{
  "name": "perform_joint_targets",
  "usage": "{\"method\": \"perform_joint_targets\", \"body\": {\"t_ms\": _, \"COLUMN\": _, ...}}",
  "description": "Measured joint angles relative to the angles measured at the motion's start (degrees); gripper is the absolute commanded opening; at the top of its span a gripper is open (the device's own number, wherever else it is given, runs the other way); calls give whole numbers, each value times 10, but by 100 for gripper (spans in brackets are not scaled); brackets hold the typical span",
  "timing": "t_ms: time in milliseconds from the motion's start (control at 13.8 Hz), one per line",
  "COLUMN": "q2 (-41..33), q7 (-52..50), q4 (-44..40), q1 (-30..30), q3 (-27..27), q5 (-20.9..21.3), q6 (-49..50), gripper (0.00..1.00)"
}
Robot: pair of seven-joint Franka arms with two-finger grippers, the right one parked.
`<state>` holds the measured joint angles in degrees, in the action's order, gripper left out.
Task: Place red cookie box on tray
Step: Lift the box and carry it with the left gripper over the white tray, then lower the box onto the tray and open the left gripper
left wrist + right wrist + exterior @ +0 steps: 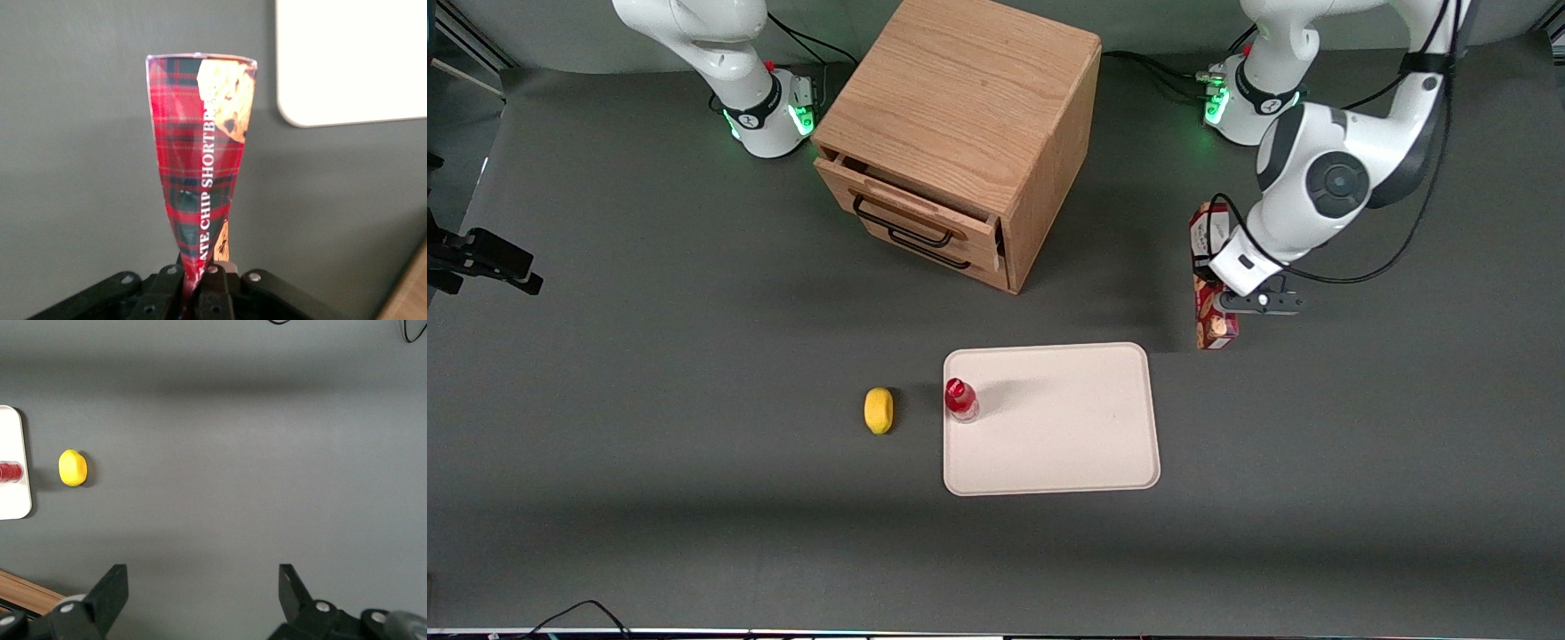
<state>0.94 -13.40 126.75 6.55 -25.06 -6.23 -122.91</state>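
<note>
grasp made: pincer (198,280) clamped on long dark-red tartan cookie box (200,153) | box right of centre, beside flat cream-white tray (1049,418), not on it | left: carry over, set down

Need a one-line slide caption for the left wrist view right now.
Gripper shut on the red cookie box, off the tray.

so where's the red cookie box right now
The long dark-red tartan cookie box is pinched in the left arm's gripper, just off a corner of the flat cream-white tray, toward the working arm's end of the table.
</note>
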Motion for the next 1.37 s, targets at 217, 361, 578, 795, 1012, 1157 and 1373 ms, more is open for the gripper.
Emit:
{"method": "perform_joint_targets", "body": {"t_ms": 217, "q2": 34, "q7": 0, "q4": -147, "q1": 1, "q3": 14, "q5": 10, "q6": 108, "gripper": 0}}
{"method": "perform_joint_targets", "body": {"t_ms": 361, "q2": 95, "q7": -18, "q4": -244, "q1": 0, "q3": 16, "q5": 31, "q6": 136, "gripper": 0}}
{"method": "perform_joint_targets", "body": {"t_ms": 578, "q2": 216, "q7": -87, "q4": -357, "q1": -35, "q3": 15, "q5": 66, "q6": 134, "gripper": 0}}
{"method": "perform_joint_targets", "body": {"t_ms": 795, "q2": 325, "q7": -157, "q4": -427, "q1": -90, "q3": 14, "q5": 117, "q6": 86, "gripper": 0}}
{"method": "perform_joint_targets", "body": {"t_ms": 1012, "q2": 390, "q7": -171, "q4": -448, "q1": -112, "q3": 15, "q5": 153, "q6": 29, "gripper": 0}}
{"method": "perform_joint_targets", "body": {"t_ms": 1157, "q2": 413, "q7": -172, "q4": -449, "q1": -120, "q3": 24, "q5": 169, "q6": 3, "gripper": 0}}
{"method": "perform_joint_targets", "body": {"t_ms": 1373, "q2": 439, "q7": -177, "q4": -448, "q1": -135, "q3": 43, "q5": 181, "q6": -32, "gripper": 0}}
